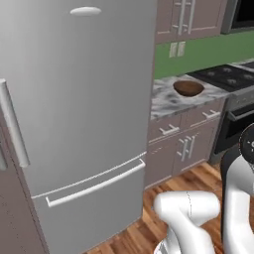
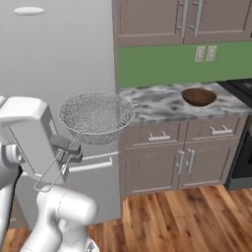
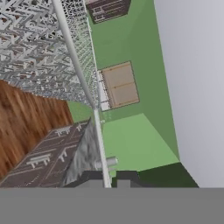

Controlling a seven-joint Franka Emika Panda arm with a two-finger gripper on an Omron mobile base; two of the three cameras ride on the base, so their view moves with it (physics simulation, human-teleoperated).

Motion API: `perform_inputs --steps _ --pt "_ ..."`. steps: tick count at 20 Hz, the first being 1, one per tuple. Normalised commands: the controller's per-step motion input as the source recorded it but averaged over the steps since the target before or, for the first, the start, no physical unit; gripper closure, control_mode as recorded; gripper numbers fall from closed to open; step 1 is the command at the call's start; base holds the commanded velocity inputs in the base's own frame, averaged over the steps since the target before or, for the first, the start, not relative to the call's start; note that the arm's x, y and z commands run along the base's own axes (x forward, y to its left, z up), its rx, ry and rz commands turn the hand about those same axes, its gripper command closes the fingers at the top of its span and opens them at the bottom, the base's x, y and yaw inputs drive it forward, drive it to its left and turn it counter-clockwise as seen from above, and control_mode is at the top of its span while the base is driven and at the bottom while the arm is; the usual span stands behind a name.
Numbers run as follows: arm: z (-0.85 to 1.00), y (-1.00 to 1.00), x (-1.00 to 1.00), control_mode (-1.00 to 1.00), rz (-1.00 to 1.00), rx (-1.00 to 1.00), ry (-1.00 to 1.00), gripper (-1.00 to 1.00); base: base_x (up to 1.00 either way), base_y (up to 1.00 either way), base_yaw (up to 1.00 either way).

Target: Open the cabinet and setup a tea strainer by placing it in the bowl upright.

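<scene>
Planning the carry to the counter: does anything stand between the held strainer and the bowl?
Nothing visible does. The hand holds the tea strainer by its wire handle in open air, and the bowl sits alone on the marble counter to its right.

No readable text from my station, no labels, no brand marks, no numbers, no signs on anything

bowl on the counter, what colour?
Dark brown wood-grain bowl; clearest in the right base view.
</scene>
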Motion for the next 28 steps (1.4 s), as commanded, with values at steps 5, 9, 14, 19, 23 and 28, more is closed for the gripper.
perform_inputs --steps 5,9,14,19,23,28 --pt "0.0 0.0 0.0 1.0 0.0 0.0 0.0 1.0 0.39 -0.89 0.18" --pt "0.0 0.0 0.0 1.0 0.0 0.0 0.0 1.0 0.52 -0.97 0.25" --pt "0.0 0.0 0.0 1.0 0.0 0.0 0.0 1.0 0.16 -0.88 0.29" --pt "0.0 0.0 0.0 1.0 0.0 0.0 0.0 1.0 0.4 -0.62 0.28" --pt "0.0 0.0 0.0 1.0 0.0 0.0 0.0 1.0 0.38 -0.71 0.29" --pt "0.0 0.0 0.0 1.0 0.0 0.0 0.0 1.0 0.52 -0.64 0.24"
